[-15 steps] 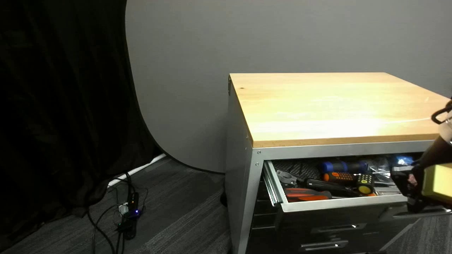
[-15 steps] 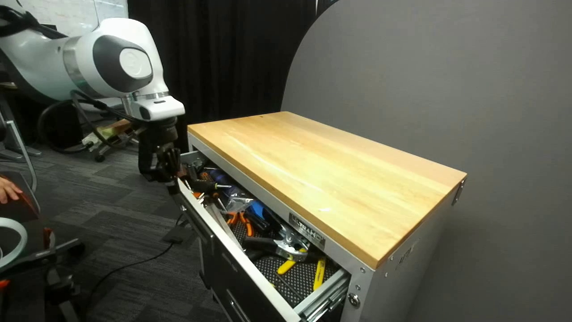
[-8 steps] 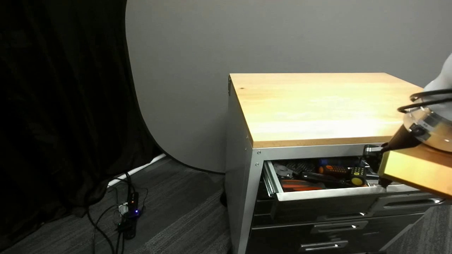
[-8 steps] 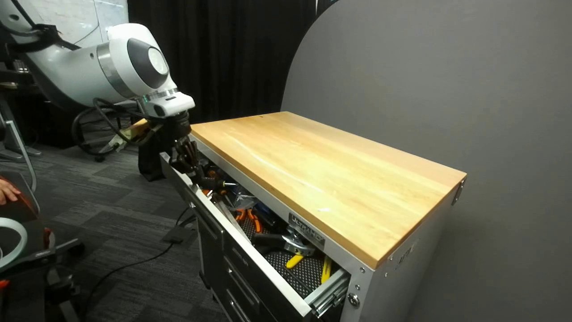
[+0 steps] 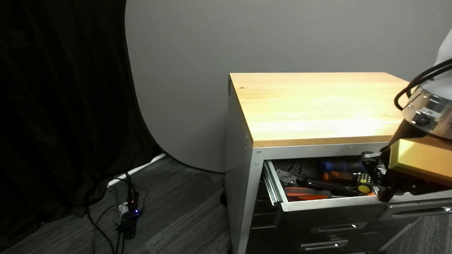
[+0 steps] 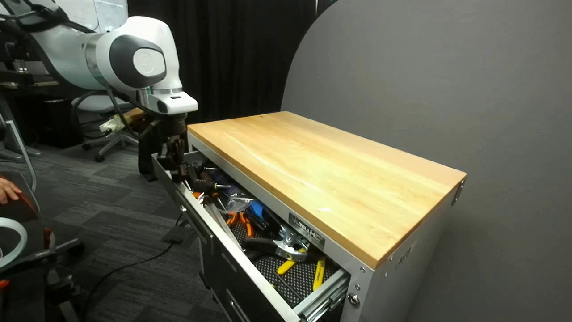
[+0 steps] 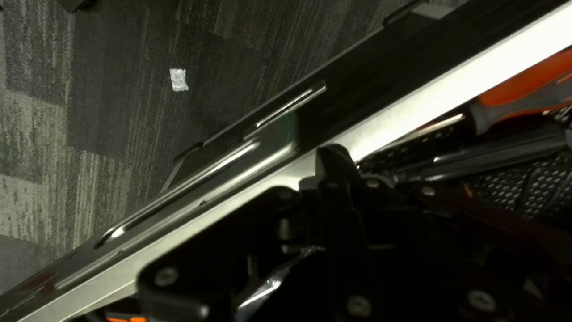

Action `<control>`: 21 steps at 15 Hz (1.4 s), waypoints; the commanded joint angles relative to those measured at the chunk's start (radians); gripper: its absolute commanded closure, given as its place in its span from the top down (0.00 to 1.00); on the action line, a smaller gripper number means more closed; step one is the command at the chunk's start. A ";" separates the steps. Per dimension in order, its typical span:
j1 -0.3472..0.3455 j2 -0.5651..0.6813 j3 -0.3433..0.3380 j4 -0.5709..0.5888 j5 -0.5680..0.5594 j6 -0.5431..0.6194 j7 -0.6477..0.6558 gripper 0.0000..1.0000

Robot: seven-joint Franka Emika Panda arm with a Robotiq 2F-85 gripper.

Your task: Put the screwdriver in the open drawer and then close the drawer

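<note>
Wood-topped grey metal desk [image 6: 330, 179]: front edge near black two-finger tool [image 7: 330, 165]. White-&-grey arm [image 6: 120, 58] bends down to tool from above. Shallow grey metal drawer [image 5: 335, 203] sticks out below tool; black mesh liner [image 6: 304, 277] shows @ end farthest off. Tool looks clenched, tips over light rim [image 7: 447, 91]; can't tell re contact. Stubby yellow-&-black screwdriver [image 5: 363, 183] in drawer near tool, yellow butt visible only in an exterior view.

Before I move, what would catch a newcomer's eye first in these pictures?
Likely the pale, brightly lit wooden cabinet top, broad in both exterior views. Next, the wide, light-rimmed metal drawer standing open beneath it, crowded with tools, among them the stubby yellow-and-black-handled screwdriver. Then the white-and-grey robot arm, ending in a black claw at the drawer's front rim.
</note>
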 commanded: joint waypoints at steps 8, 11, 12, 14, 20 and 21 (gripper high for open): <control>0.033 -0.002 0.010 -0.033 0.135 -0.065 -0.254 0.00; 0.103 0.039 -0.076 -0.021 -0.100 0.016 -0.061 0.00; 0.126 0.055 -0.102 -0.009 -0.169 0.035 0.005 0.00; 0.175 0.088 -0.147 0.011 -0.303 0.065 0.143 0.00; 0.268 0.150 -0.139 0.125 -0.719 0.052 0.499 0.00; 0.270 0.163 -0.130 0.149 -0.773 0.040 0.538 0.00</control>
